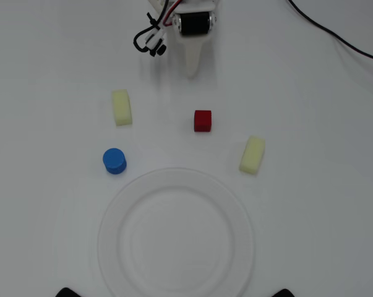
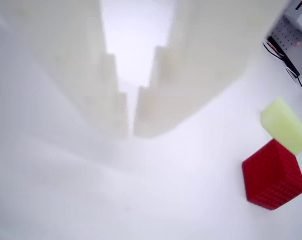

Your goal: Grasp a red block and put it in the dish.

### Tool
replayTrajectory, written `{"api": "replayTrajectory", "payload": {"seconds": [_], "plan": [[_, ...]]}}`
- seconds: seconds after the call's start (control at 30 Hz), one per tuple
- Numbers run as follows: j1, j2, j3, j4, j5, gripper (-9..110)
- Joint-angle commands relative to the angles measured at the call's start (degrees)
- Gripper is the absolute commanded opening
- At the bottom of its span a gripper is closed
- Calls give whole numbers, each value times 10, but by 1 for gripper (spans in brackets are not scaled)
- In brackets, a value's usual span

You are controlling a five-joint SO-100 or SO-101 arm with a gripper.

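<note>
The tool is empty, its 2 fingers nearly together, hanging above bare worktop. The red block sits apart from it, between tool and dish. Best to widen first, then descend squarely over the block, avoiding the yellow block nearby.

Red block above empty dish

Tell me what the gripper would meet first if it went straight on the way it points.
Probably bare table. The gripper points down the overhead view, just left of the red block, which it looks set to miss; depth is unclear.
</note>
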Motion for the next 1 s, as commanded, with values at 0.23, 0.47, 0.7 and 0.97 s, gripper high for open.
{"api": "replayTrajectory", "payload": {"seconds": [0.23, 0.47, 0.7, 0.97], "plan": [[-20, 125, 54, 48, -23, 0], [-13, 125, 44, 47, -18, 0], [25, 36, -52, 6, -41, 0], [35, -338, -255, -66, -40, 0]]}}
